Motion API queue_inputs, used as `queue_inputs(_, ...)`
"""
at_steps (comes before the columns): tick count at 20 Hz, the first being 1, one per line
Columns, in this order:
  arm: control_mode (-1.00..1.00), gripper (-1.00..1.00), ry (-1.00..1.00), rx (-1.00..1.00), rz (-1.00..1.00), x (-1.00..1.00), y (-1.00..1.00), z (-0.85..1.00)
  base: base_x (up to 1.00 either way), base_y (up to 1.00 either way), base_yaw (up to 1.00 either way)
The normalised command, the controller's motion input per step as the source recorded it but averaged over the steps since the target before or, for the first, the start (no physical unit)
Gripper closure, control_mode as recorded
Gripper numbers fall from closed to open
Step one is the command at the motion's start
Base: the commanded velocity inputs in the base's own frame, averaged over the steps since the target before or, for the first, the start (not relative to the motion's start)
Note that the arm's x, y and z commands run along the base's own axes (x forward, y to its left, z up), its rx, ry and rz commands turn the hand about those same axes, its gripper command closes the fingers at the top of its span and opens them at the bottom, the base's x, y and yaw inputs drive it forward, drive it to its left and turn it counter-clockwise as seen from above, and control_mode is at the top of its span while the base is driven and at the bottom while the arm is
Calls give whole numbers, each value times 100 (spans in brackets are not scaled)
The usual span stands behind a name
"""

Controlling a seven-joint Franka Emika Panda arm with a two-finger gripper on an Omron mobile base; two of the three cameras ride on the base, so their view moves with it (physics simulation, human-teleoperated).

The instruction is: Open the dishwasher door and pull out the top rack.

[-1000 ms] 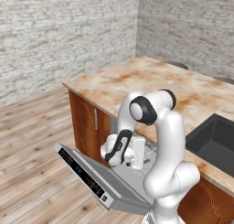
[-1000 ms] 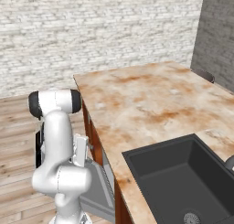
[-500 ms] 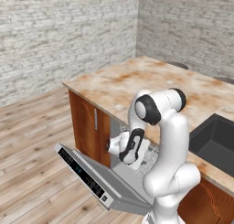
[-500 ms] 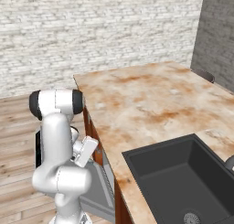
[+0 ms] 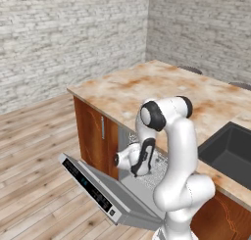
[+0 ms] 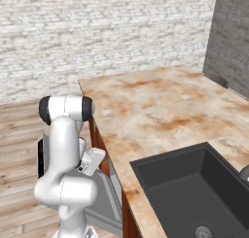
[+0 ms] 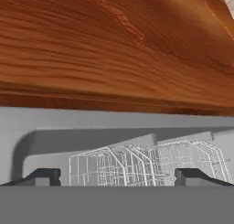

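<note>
The dishwasher door (image 5: 115,197) hangs folded down and open, a grey panel with a black control strip along its outer edge; it also shows as a grey slab under the arm (image 6: 104,206). The top rack (image 7: 147,165), a pale wire basket, sits inside the grey cavity, seen too behind the hand (image 5: 160,167). My gripper (image 7: 117,177) faces the cavity a short way in front of the rack, open, with nothing between its fingertips (image 7: 45,176). The hand (image 5: 130,160) hovers over the door's inner face, close to the opening.
Reddish-brown cabinet doors (image 5: 93,134) flank the dishwasher under a marbled stone counter (image 5: 147,89). A dark sink (image 6: 194,193) is set into the counter at the right. Wooden floor (image 5: 34,160) spreads left of the open door. Brick walls stand behind.
The arm has swung its elbow to the right and the hand has turned over the door towards the opening. The jaws stay wide. The door has not moved.
</note>
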Motion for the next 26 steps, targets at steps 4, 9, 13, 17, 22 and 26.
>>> queue_inputs(4,-100,-100,-21,0,-17,59,24,-19,0,0,0)
queue_inputs(9,-100,-100,-12,5,-28,50,8,-23,0,0,0)
queue_inputs(13,-100,-100,-1,11,-32,55,0,0,0,0,0)
queue_inputs(17,-100,-100,-7,7,-23,32,0,-37,0,0,0)
queue_inputs(22,-100,-100,-30,-5,-10,0,0,-65,0,0,0)
queue_inputs(26,-100,-100,-47,-20,0,-8,0,-56,0,0,0)
